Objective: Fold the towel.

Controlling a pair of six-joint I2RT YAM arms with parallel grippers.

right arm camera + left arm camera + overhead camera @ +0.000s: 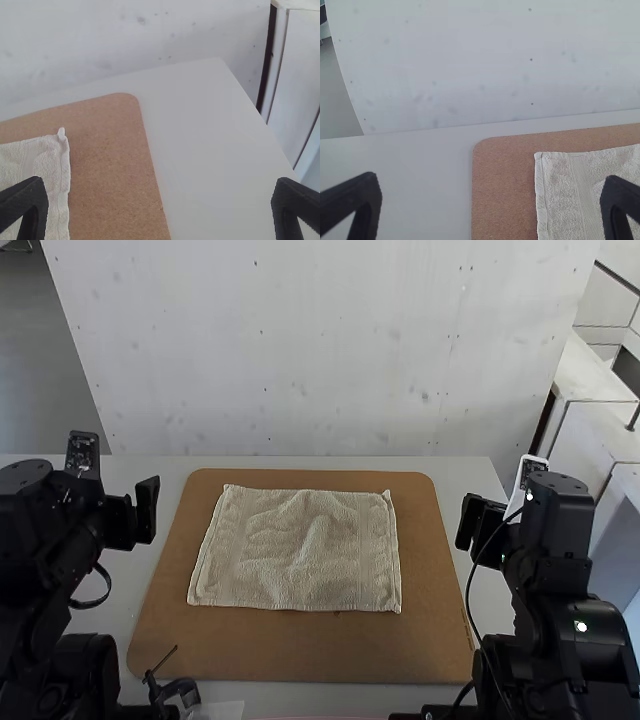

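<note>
The left gripper (125, 521) and right gripper (488, 531) have wide jaws; both wrist views crop the towel (295, 550).

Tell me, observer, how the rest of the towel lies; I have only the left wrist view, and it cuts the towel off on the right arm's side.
Observer: In the high view, the towel lies spread out, unfolded, its whole outline within the brown board.
Operator: Give me its far corner on the right arm's side.
Observer: That corner ends in a small nub that sticks out, seen from the right wrist.
Operator: Now report on the right tool.
Observer: The right tool is open, its two fingers wide apart.
</note>
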